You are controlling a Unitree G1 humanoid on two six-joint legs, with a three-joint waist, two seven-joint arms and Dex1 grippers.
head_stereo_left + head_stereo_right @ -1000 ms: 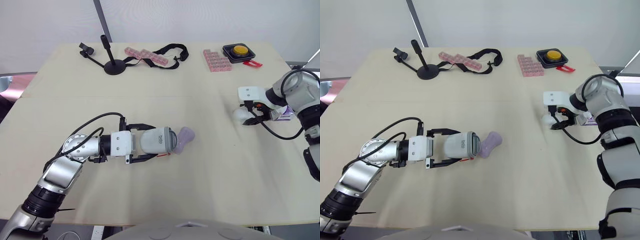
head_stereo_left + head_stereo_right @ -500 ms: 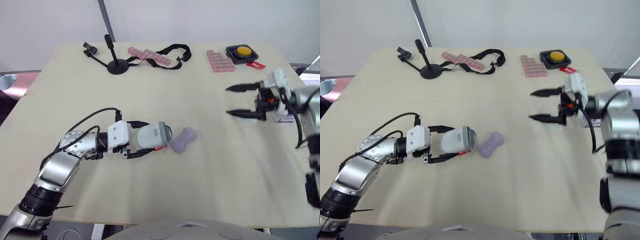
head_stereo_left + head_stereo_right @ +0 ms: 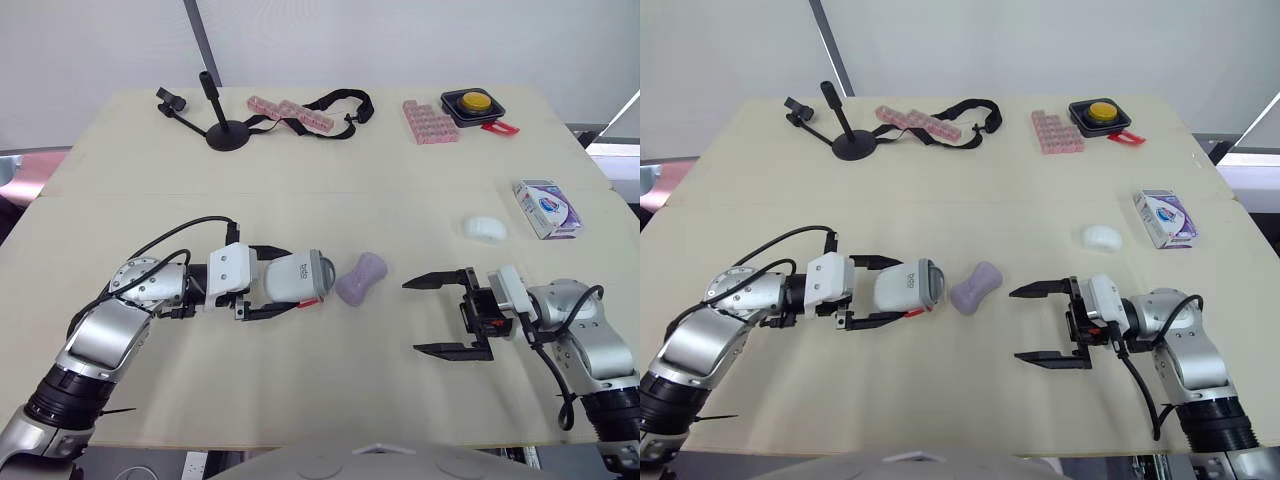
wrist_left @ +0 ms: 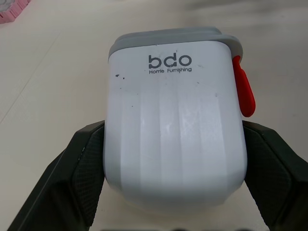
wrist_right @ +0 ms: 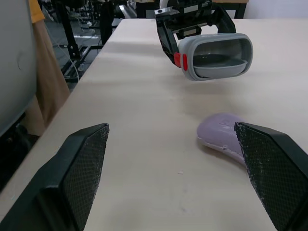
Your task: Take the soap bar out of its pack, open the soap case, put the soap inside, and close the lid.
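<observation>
Evidently the left end effector (image 3: 292,280) grips the soap case (image 4: 175,125), lid facing the gaping, empty right end effector (image 3: 411,317); the white soap bar (image 3: 484,228) lies farther out on the worktop (image 3: 330,180), beside its pack (image 3: 545,208).

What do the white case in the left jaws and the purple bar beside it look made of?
The case looks like hard moulded plastic: smooth, slightly glossy white, faint ribs, printed lettering, with a grey rim and red tab. The bar is probably solid soap: matte lilac, rounded and waisted, no shine.
</observation>
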